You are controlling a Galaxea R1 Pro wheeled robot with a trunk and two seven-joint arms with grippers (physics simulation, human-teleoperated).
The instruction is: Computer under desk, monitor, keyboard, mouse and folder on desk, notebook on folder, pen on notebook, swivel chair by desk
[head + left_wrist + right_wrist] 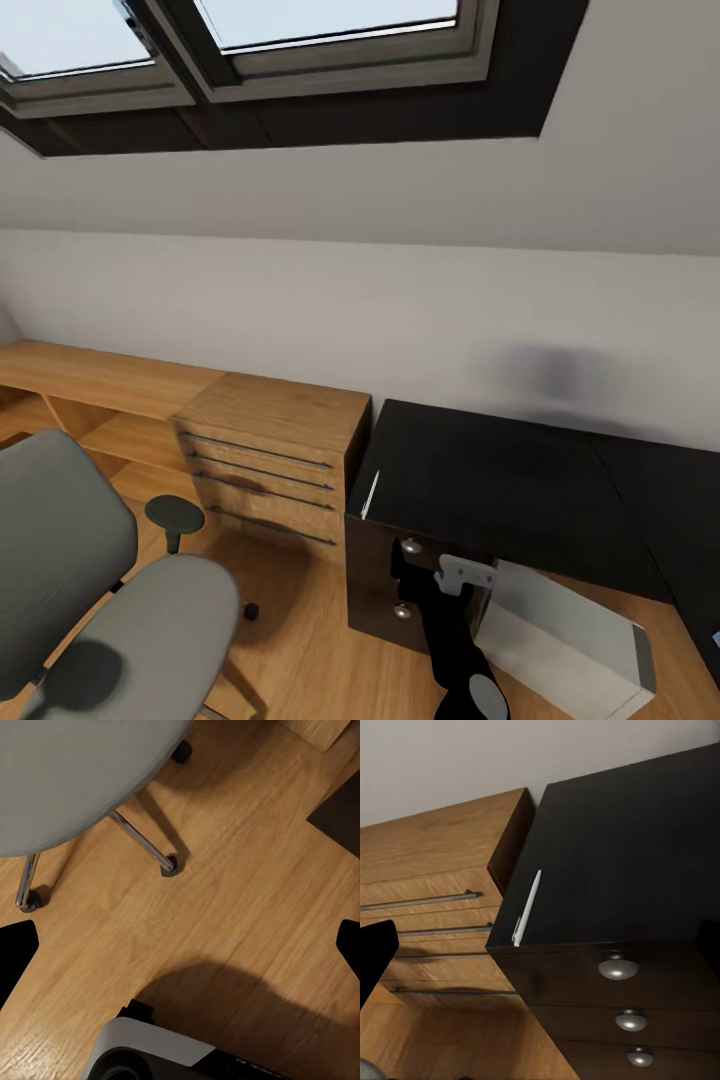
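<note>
On the counter's (500, 480) left end, above the knobbed drawers, lies the pen (527, 907), its long axis running along that side edge. It sits ahead of the right jaws, which look spread wide and empty. That arm seems nearer; the left jaws, likewise open, face the floor by the chair (90, 590).

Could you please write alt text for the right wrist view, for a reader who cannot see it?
A thin white pen lies on the glossy black desk, close to the edge nearest the wooden dresser. Below the desktop, three round silver knobs line the desk's drawer fronts, and a pale wall runs behind.
</note>
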